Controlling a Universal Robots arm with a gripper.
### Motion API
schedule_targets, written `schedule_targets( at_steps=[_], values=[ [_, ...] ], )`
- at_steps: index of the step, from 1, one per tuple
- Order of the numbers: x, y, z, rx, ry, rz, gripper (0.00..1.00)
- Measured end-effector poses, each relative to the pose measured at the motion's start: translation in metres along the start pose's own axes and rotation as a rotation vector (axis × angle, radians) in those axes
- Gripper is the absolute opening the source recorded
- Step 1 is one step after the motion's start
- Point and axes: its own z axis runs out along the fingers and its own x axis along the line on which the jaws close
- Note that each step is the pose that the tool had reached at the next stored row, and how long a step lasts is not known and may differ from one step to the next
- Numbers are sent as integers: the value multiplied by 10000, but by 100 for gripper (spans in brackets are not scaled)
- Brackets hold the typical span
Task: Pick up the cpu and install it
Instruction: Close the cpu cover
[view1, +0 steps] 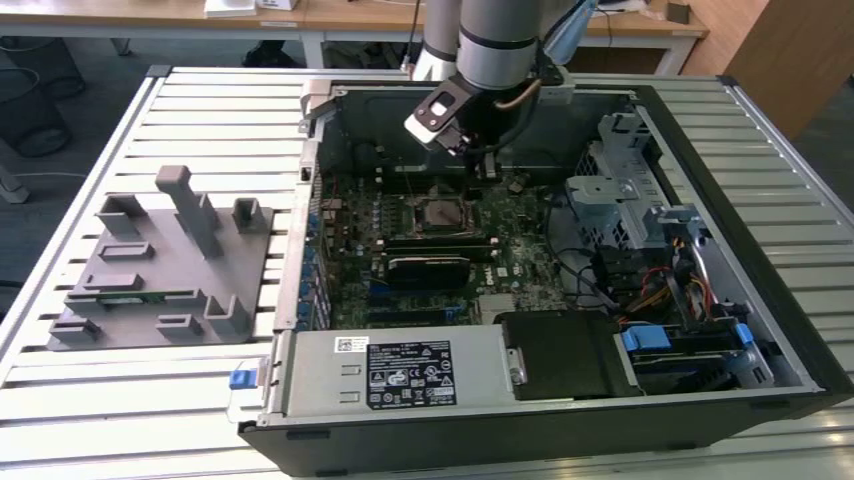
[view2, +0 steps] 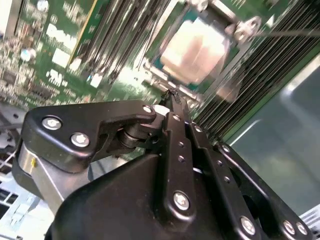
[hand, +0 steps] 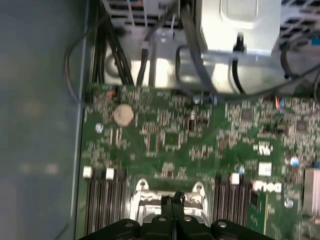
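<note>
In the exterior view the fingertips of the black two-fingered gripper (view1: 486, 168) are masked by the arm's own wrist. In the second wrist view the small square silvery cpu (view2: 196, 46) is blurred, and one corner is overlapped by the metal-framed socket (view2: 240, 30). The green motherboard (view1: 521, 225) is walled in by the open black computer case (view1: 534, 425). The grey moulded tray (view1: 80, 290) lies well apart on the slatted table (view1: 200, 100). The fingers (view2: 175, 130) are seen clenched tip to tip. The cpu is seated in the socket, just beyond the fingertips and apart from them
</note>
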Motion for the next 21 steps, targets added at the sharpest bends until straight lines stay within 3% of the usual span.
schedule_targets(
  at_steps=[7,14,21],
  values=[
    [9,-194,14,1,-2,-1,11],
    [20,-393,89,0,-2,-1,11],
    [26,-515,144,1,-2,-1,11]
  ],
)
